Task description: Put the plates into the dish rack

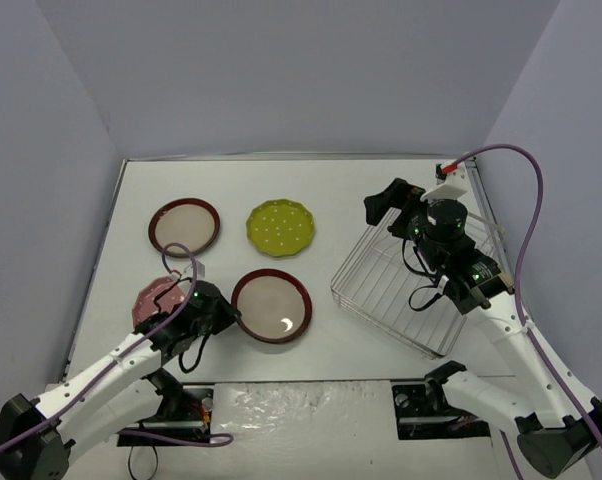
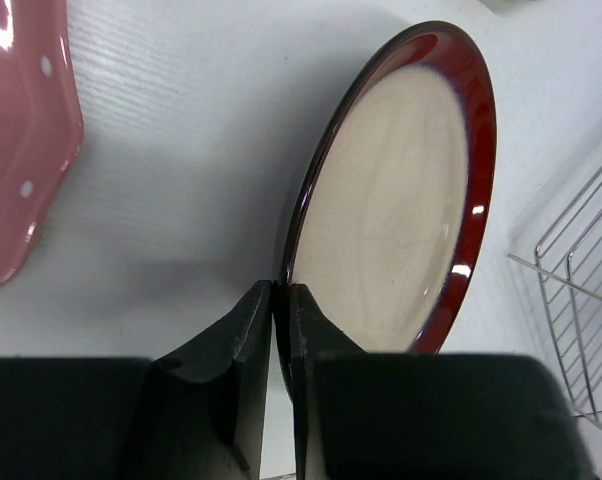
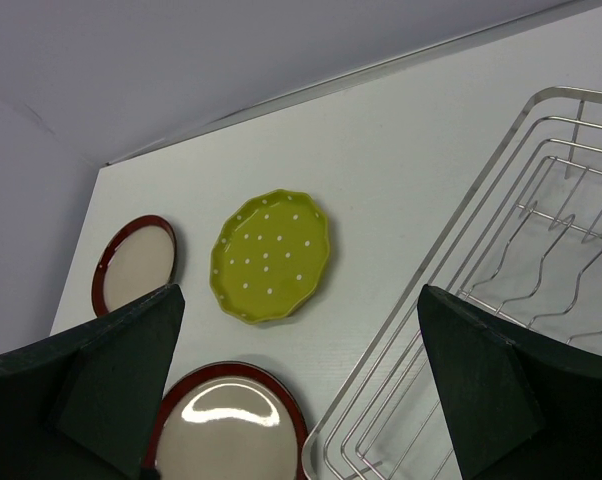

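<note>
bench [image 1: 381,185], white and walled on three sides, carries everything. dish rack [image 1: 373,288], square and of silver wire, sits on the right half, turned at an angle. all four plates lie outside it, on the bench to its left.

near red-rimmed plate [image 1: 271,305], beige in the middle, lies just left of the rack's near-left corner. pink plate [image 1: 151,298] is at the near left, partly hidden by the left arm. far red-rimmed plate [image 1: 184,227] sits at the far left, with the yellow-green plate [image 1: 280,227] near it on the right, apart from it.

left claw [image 2: 283,295] is pinched shut on the left rim of the near red-rimmed plate, one finger on each face. whether that plate is off the bench i cannot tell.

right claw [image 1: 389,205] gapes wide, holds nothing and hangs over the rack's far-left corner.
</note>
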Tool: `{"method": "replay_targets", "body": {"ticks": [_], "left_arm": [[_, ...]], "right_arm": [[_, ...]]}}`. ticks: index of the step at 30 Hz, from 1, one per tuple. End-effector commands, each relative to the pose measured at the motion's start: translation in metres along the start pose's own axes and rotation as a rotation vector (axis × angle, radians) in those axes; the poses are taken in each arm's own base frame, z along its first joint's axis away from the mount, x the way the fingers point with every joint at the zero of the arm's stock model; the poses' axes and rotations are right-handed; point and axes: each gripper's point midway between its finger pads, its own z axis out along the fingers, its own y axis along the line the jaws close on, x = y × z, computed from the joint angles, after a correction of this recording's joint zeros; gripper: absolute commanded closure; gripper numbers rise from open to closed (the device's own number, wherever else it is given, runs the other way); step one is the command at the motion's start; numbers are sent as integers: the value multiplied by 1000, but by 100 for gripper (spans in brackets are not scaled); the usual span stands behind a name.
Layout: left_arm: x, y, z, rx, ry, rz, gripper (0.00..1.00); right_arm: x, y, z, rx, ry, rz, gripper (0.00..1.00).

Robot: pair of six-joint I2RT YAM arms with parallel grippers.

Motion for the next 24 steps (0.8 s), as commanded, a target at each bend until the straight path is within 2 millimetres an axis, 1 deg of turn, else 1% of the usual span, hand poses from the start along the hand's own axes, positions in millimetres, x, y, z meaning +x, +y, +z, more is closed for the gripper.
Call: {"method": "replay_targets", "body": {"ticks": [1,5,13,20,24], "left_arm": [[-28,-25,-20,45,-78,51,100],[-34,-34,-25,69,-93,52,100],[-48,-54,-40,130,-125,66,100],[-53,-67,-47,180,-138,56,100],[-55,-73,-49,205,-139,53,100]], "right_arm": [[-23,10,-4,-30,-88,19,0],[-24,10,-4,-29,-88,18,0],[-19,9,-2,-28,-72,17,0],[-14,12,-1,-46,-51,19,0],[-5,18,0,-83,-16,20,0]]}}
